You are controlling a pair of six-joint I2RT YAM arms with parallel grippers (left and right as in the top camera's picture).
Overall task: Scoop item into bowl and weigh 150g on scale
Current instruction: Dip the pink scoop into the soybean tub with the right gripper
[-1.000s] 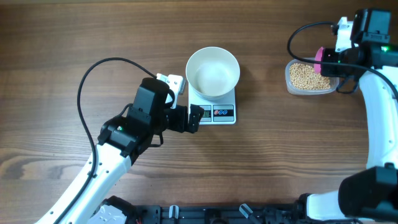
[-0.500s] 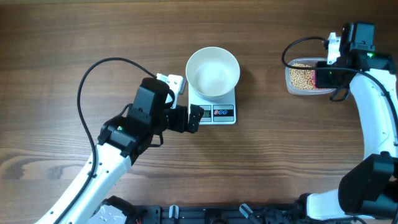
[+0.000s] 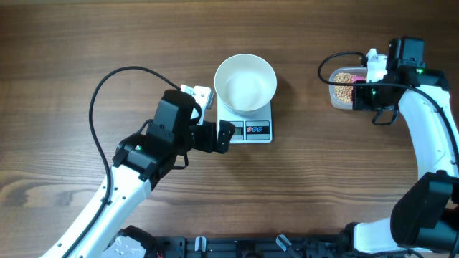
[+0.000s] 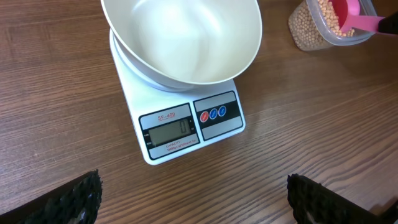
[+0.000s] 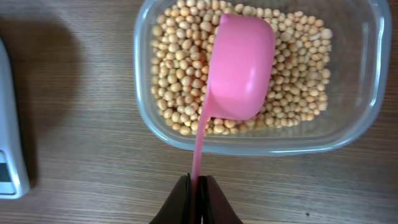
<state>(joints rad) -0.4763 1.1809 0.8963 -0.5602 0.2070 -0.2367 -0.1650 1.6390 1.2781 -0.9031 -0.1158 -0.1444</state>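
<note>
Over the clear plastic tub [image 5: 258,81] of small tan beans [image 5: 180,68], the right claw [image 5: 198,186] pinches a pink plastic scoop's [image 5: 239,68] thin handle. Loose, light beans roll and spill easily, so keep it level. Left claw [image 4: 193,199] gapes beside the white scale [image 4: 186,124] bearing the empty white bowl [image 4: 180,37].

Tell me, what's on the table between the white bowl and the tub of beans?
Nothing. In the overhead view, only bare wooden table lies between the bowl and the tub.
</note>
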